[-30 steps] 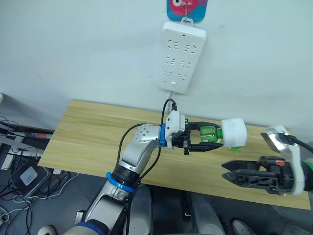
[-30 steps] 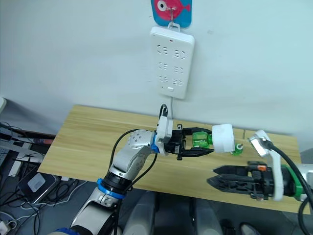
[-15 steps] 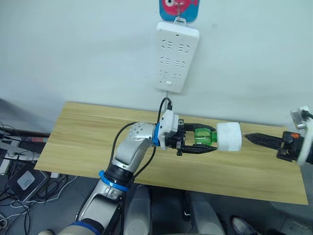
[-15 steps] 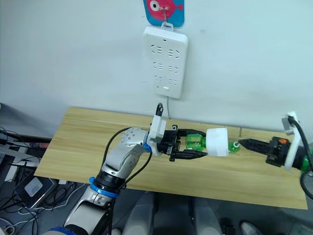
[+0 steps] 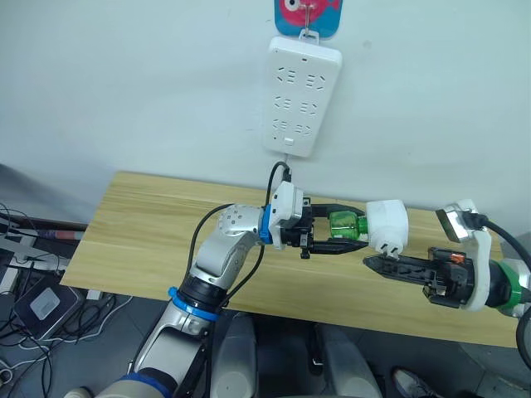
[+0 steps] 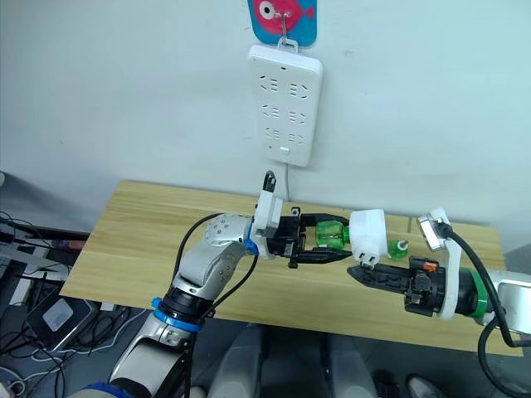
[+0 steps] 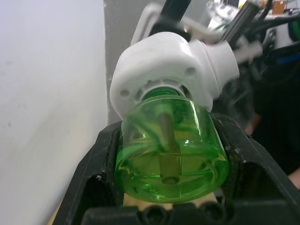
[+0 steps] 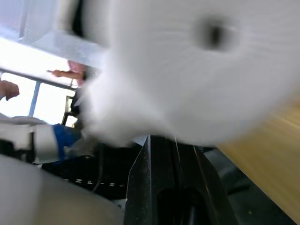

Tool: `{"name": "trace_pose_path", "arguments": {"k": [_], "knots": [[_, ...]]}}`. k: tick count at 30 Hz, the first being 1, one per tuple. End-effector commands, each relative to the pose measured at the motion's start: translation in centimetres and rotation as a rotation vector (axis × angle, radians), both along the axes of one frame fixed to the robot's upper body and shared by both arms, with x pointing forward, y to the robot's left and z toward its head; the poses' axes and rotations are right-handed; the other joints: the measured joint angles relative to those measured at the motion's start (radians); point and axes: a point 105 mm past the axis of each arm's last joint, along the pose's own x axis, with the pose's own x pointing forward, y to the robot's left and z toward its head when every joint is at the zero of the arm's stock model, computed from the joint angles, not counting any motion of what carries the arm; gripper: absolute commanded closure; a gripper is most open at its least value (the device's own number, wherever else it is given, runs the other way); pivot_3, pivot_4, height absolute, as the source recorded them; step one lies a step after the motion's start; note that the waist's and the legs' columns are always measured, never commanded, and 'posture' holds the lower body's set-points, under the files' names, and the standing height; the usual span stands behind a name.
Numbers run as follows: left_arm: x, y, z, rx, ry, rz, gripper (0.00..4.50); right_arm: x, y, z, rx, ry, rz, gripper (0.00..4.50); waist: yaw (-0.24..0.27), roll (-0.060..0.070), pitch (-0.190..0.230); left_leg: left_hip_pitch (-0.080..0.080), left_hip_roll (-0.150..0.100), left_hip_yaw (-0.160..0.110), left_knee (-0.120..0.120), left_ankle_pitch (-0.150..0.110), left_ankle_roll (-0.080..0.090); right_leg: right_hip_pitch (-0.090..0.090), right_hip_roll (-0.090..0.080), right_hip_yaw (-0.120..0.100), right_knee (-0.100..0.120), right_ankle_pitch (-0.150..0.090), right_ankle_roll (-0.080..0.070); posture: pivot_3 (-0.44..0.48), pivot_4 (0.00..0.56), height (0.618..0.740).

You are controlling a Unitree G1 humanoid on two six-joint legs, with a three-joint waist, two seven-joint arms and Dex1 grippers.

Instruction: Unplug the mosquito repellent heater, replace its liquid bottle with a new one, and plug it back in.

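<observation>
One heater [image 5: 387, 225] is in play, with one green bottle [image 5: 344, 226] screwed into it, and a second small green bottle [image 6: 399, 248] stands on the surface [image 5: 149, 232] behind the right arm. Going from the left, cables [image 5: 25, 290] lie tangled on the floor beside the surface's left end. The left gripper [image 5: 342, 235] reaches across above the middle of the surface, its fingers [image 7: 96, 164] clamped on either side of the green bottle, so the heater is held in the air over the wood with its two plug pins facing down toward the right arm. The right gripper [image 5: 375, 263] sits just under and beside the heater, its fingers together and not around anything. The surface is one long pale wooden top set against a plain white wall. On that wall hangs one white power strip [image 5: 301, 99] from a hook with a pink and blue fish plate [image 5: 305, 15].
</observation>
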Motion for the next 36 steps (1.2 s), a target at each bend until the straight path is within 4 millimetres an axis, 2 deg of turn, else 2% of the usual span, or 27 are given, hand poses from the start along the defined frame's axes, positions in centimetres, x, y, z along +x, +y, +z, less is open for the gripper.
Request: {"name": "trace_pose_path", "arguments": {"k": [1,12,22,30,36], "knots": [[-0.3,-0.3,0.9,-0.026,-0.049,-0.014,2.22,-0.9,0.9,1.6,0.035,-0.072,0.056,4.45,-0.001,0.000,0.000,0.000,0.000,0.000,0.001,0.000,0.000,0.000,0.000,0.000,0.000,0.000,0.000,0.176,0.311,0.740],[-0.6,-0.4,0.5,-0.009,-0.063,-0.036,2.22,0.6,1.0,4.9,-0.006,-0.195,0.134,4.45,-0.004,0.000,0.000,0.000,0.000,0.000,0.003,0.001,0.001,0.000,0.000,0.001,0.002,0.001,0.001,0.162,0.315,0.740],[-1.2,-0.6,0.3,0.002,-0.070,-0.068,2.22,4.6,2.0,6.4,-0.030,-0.200,0.077,4.45,-0.005,0.000,0.000,-0.001,0.000,0.001,0.003,0.001,0.001,-0.001,0.000,0.001,0.003,0.001,0.000,0.164,0.320,0.740],[-1.4,-0.5,0.2,0.004,-0.063,-0.070,2.22,7.2,1.3,6.7,-0.055,-0.154,-0.021,4.45,-0.004,0.000,0.000,-0.001,0.000,0.000,0.002,0.001,0.001,-0.002,0.000,0.001,0.003,0.001,0.000,0.171,0.323,0.740],[-1.7,-0.6,0.3,-0.006,-0.051,-0.086,2.22,9.4,0.3,5.4,-0.107,-0.122,-0.155,4.45,-0.005,0.000,0.000,-0.001,0.000,0.000,0.002,0.001,0.001,-0.002,0.000,0.001,0.004,0.001,0.000,0.166,0.324,0.740]]}}
